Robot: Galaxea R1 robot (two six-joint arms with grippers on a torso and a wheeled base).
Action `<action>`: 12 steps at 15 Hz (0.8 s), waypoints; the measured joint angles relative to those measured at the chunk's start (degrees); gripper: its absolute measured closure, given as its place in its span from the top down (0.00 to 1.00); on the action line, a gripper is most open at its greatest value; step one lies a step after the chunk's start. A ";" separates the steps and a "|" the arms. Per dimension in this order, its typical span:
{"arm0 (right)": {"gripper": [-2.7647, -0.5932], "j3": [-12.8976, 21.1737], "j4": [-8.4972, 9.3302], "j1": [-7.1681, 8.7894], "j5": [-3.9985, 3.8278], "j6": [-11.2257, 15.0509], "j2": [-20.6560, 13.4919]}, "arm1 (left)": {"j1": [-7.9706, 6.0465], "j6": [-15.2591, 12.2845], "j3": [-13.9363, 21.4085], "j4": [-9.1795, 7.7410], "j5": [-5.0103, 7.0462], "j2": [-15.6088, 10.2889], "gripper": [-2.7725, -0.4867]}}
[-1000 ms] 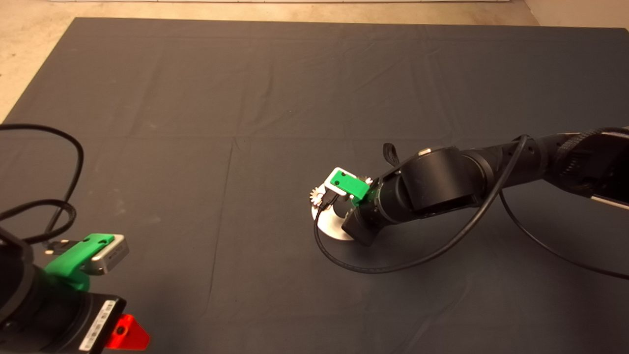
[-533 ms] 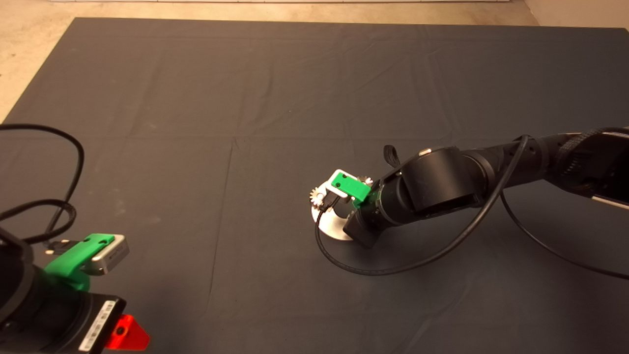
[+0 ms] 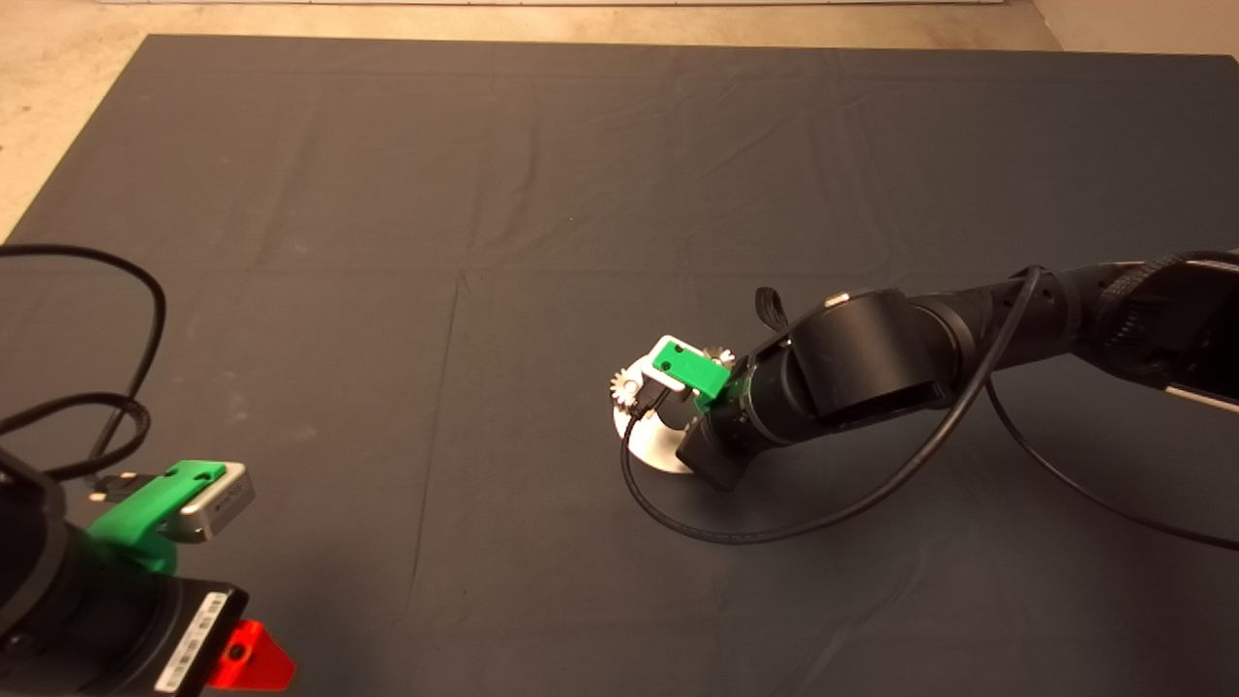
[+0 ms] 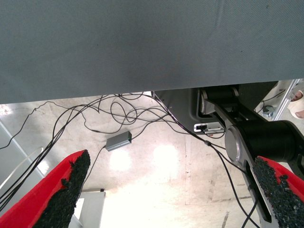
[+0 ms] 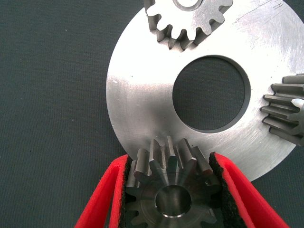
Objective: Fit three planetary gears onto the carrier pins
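Observation:
The silver disc (image 5: 142, 95) with its large centre hole lies on the mat and shows in the head view as the disc (image 3: 658, 450) under the right wrist. My right gripper (image 5: 169, 159) is shut on a planetary gear (image 5: 166, 190) at the disc's rim, a black pad against each side. A second gear (image 5: 187, 21) sits on the disc across the hole, and a third gear (image 5: 287, 111) sits at the disc's side. The carrier pins are hidden under the gears. My left gripper (image 4: 173, 161) is parked at the mat's lower left corner, open and empty.
The right arm's black cable (image 3: 774, 528) loops over the mat in front of the disc. Another black cable (image 3: 116, 407) lies by the parked left arm. The left wrist view shows floor with cables and a robot base beyond the mat edge.
The right wrist has stayed almost where it was, with the gear held. The left arm has not moved.

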 joint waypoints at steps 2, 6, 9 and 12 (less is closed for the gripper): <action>0.19 0.00 0.20 0.00 -0.18 0.01 0.20 | 0.00 0.00 0.00 -0.02 0.00 0.00 0.87; 0.19 0.00 0.71 -0.04 -0.44 0.09 0.48 | 0.00 0.02 0.00 -0.02 0.00 0.00 0.87; 0.19 0.00 0.71 -0.02 -1.02 0.21 1.07 | 0.00 0.02 0.00 -0.02 0.00 0.00 0.87; 0.19 0.00 0.71 -0.02 -0.94 0.20 1.07 | 0.00 0.02 0.00 -0.02 0.00 0.00 0.87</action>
